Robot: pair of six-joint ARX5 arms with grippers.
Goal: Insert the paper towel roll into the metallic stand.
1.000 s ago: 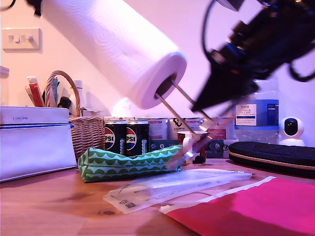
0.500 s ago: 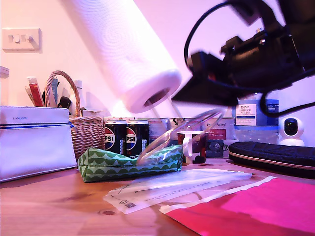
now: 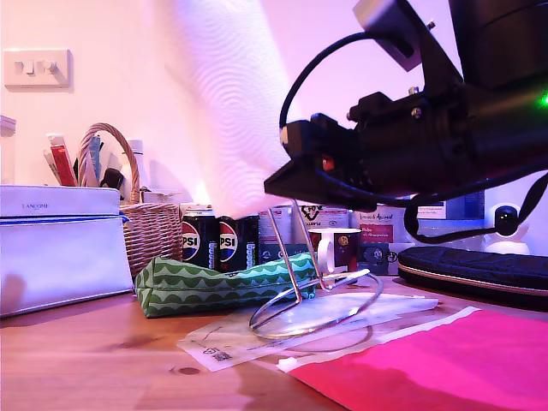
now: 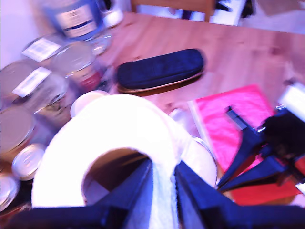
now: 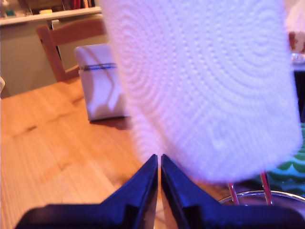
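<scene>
Roll handling, wooden counter (image 3: 94, 360).

- The paper towel roll (image 3: 224, 98) is up in the air, roughly upright and blurred, above the middle of the clutter in the exterior view.
- My first end effector (image 4: 164, 168) is clamped on the roll's wall at its upper end. One finger is inside the dark core and the other is outside on the paper.
- The metallic stand (image 3: 291, 261) is directly beneath the roll. Its ring base lies on a clear plastic sleeve (image 3: 231, 338) and looks a little tilted. I cannot tell whether it sits flat.
- In the second wrist view, the stand's two upright wires rise to the roll's lower end and are lost to sight there. How far the loop is inside the core is not visible.
- My second end effector (image 5: 158, 161) reaches in from the exterior view's right. Its fingers are closed nearly tip to tip, with nothing seen between them. It is low beside the roll and just next to the wires.
- A green patterned pouch (image 3: 218, 287) lies toward the exterior view's left of the stand, with dark cans (image 3: 201, 240) behind it.
- A pink sheet (image 3: 445, 368) is in front at the exterior view's right.
</scene>
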